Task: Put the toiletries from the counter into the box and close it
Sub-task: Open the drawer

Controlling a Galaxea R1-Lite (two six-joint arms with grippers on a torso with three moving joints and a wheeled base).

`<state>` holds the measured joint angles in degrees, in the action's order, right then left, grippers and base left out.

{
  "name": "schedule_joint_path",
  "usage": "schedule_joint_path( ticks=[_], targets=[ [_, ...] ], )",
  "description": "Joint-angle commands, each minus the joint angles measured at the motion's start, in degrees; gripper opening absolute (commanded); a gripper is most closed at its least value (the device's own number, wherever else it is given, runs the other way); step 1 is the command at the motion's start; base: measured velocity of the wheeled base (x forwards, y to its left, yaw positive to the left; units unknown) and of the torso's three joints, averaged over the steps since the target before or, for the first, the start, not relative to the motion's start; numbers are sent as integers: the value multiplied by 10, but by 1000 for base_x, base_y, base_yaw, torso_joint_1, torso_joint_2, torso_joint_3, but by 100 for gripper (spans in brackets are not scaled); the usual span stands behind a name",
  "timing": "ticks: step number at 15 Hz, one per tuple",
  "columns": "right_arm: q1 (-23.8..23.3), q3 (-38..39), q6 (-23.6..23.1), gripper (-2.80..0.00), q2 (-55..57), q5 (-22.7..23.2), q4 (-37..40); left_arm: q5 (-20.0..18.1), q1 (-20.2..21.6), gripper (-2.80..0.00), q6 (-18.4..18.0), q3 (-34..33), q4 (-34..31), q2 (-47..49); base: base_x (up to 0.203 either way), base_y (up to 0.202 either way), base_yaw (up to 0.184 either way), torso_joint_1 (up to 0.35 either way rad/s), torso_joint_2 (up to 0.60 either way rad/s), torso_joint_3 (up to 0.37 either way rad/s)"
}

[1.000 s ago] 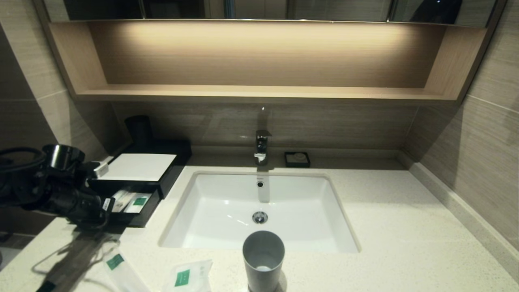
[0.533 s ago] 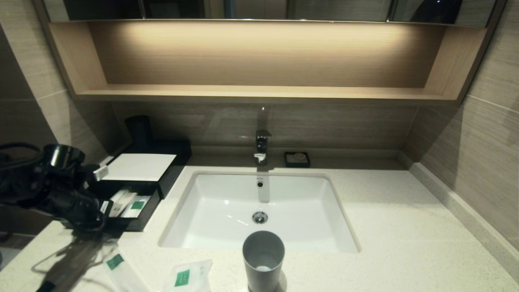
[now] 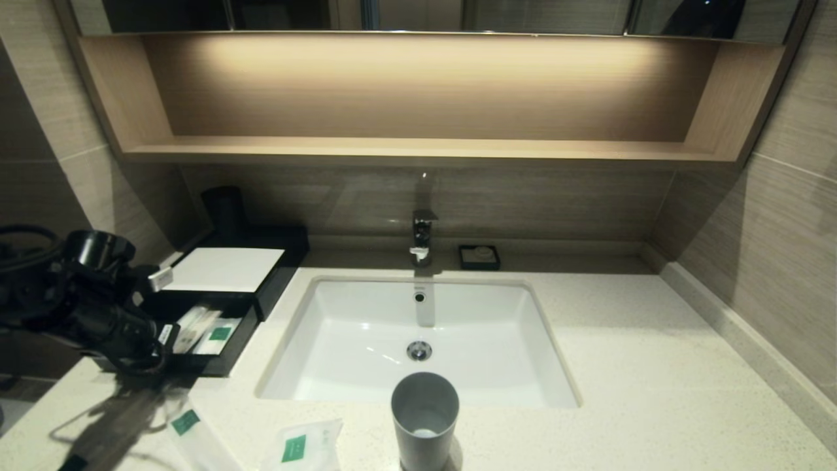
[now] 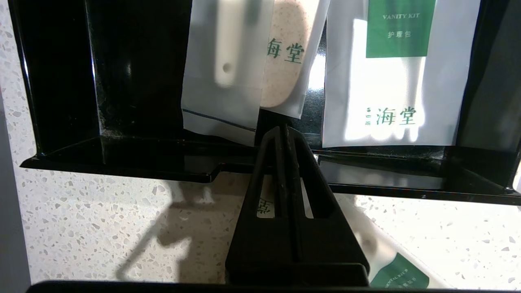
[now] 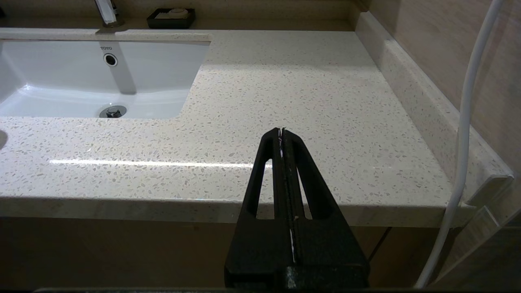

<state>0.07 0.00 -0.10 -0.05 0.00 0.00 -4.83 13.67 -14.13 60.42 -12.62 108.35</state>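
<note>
You are looking down at the counter [image 3: 628,366], a pale speckled stone top, with the white sink [image 3: 353,340] sunk into its middle and a wooden wall shelf [image 3: 418,149] running above the tap [image 3: 422,237]. At the counter's back left the black box [image 3: 261,297] is sitting with its white panel on top and its drawer [image 3: 230,356] standing pulled out toward you.

Your left arm is reaching in from the left edge, and the left gripper [image 4: 282,129] is hanging clenched and empty over the drawer's front lip, its two fingers pressed flat together, gripping nothing. Your right gripper [image 5: 281,131] is idling clenched off the counter's front right edge, also holding nothing.

A grey cup [image 3: 425,418] is standing upright just in front of the sink. A small black soap dish [image 3: 479,257] is sitting against the back wall, just right of the tap.

Packets are already lying inside the drawer: a squarish vanity-kit packet [image 4: 399,73] with a green label, and beside it two narrower packets [image 4: 228,69] overlapping each other. Two packets are waiting on the counter at the front, left of the cup: a squarish one [image 3: 302,446] with a green label, and a long thin one [image 3: 196,435] lying just beside it, close to the arm's shadow. In the left wrist view that long packet [image 4: 390,268] is showing under the gripper, outside the drawer.
</note>
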Motion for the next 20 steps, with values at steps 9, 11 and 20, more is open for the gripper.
schedule_joint_path(
  ticks=[9, 11, 20],
  targets=[
    [0, 1, 0, -280, 0, 0, 0, -4, 0, -280, 12, 7, -10, -55, 0, 0, 0, 0, 0, 0],
    [0, 1, 0, -280, 0, 0, 0, -6, 1, -280, 24, 9, -9, -76, 0, 0, 0, 0, 0, 0],
    [0, 1, 0, -280, 0, 0, 0, -11, 83, -280, -103, 6, -77, -133, 0, 0, 0, 0, 0, 0]
  ],
)
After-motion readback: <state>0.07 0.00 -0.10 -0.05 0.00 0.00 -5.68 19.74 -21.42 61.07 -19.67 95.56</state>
